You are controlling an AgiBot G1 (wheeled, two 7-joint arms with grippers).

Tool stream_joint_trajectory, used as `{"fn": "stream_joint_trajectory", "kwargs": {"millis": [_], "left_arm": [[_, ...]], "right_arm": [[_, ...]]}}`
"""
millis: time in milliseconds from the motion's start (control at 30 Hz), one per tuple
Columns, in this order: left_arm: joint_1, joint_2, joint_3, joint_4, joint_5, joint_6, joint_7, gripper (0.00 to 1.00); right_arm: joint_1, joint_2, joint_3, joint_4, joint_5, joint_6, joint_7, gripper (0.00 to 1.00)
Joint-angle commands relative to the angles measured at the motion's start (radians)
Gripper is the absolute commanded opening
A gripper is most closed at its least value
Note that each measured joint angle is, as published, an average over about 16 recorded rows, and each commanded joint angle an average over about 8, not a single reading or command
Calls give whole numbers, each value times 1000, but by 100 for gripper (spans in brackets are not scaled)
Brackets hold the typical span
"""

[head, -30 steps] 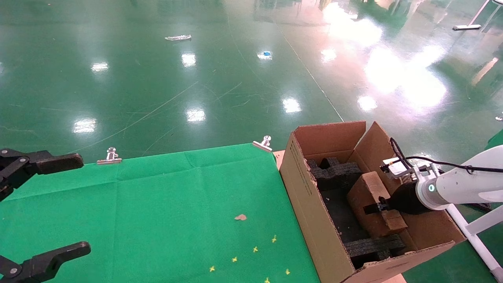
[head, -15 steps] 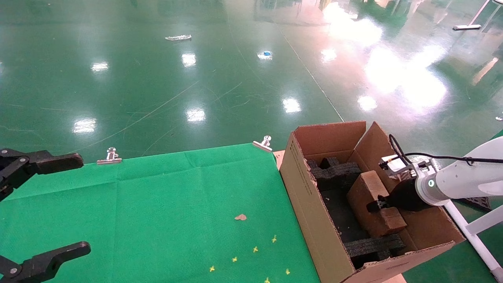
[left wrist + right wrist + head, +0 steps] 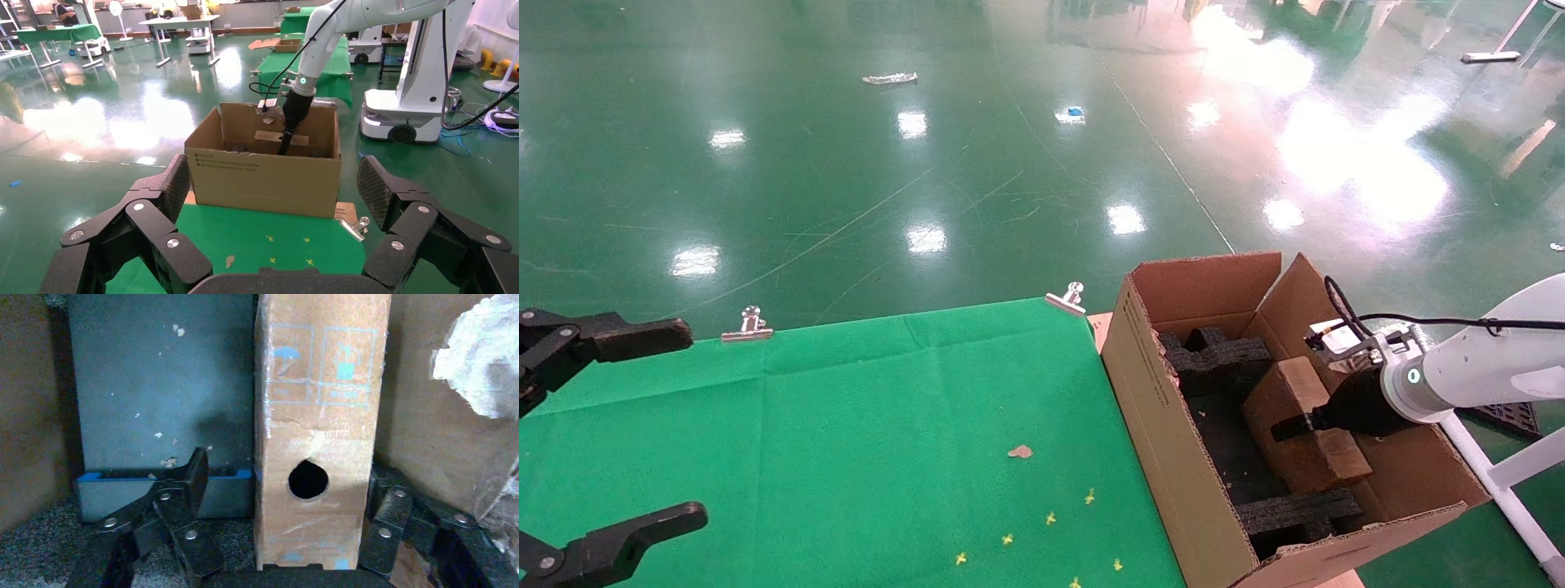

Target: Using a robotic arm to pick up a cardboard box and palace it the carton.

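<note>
The box (image 3: 1295,429) was already inside the carton (image 3: 1173,433), standing on a narrow face and leaning toward the carton's right wall, between the black foam blocks (image 3: 1214,353) at the far end and those at the near end. The right gripper (image 3: 287,502) reached down into the carton with the box between its jaws. In the right wrist view the jaws stood spread: one finger had a clear gap to the box face, the other sat just beside the opposite face, and whether that one touched the cardboard could not be told. The round hole (image 3: 308,479) in the box faced the wrist camera, midway between the jaws, and a grey-blue panel (image 3: 159,386) stood beyond the free finger.

By the look of it, the placing was all but done: the box rested in the carton and the grip appeared released. What seemed left was for the robotic arm (image 3: 1475,380) to lift straight out without dragging the box or catching a flap, and perhaps to settle the leaning box flatter between the foam.

The left gripper (image 3: 269,226) hung idle over the green counter (image 3: 846,441), well apart from the carton, its jaws wide and holding nothing.
</note>
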Motion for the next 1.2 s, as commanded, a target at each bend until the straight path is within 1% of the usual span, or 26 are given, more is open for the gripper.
{"fn": "stream_joint_trajectory", "kwargs": {"millis": [33, 467, 633, 767, 933, 1067, 1200], "left_arm": [[0, 0, 0, 0, 0, 0, 0, 100], [0, 0, 1, 0, -1, 0, 0, 100], [0, 0, 1, 0, -1, 0, 1, 100], [0, -1, 1, 0, -1, -1, 1, 100], [0, -1, 2, 0, -1, -1, 1, 100], [0, -1, 2, 0, -1, -1, 1, 100], [0, -1, 2, 0, -1, -1, 1, 100]], "right_arm": [[1, -1, -1, -2, -1, -3, -1, 100], [8, -9, -1, -13, -2, -15, -9, 100], [38, 1, 14, 3, 14, -26, -25, 100], [92, 31, 42, 39, 40, -39, -50, 100], [182, 82, 85, 107, 70, -52, -76, 100], [265, 129, 118, 187, 82, -64, -89, 100], [344, 183, 148, 292, 77, -68, -87, 100]]}}
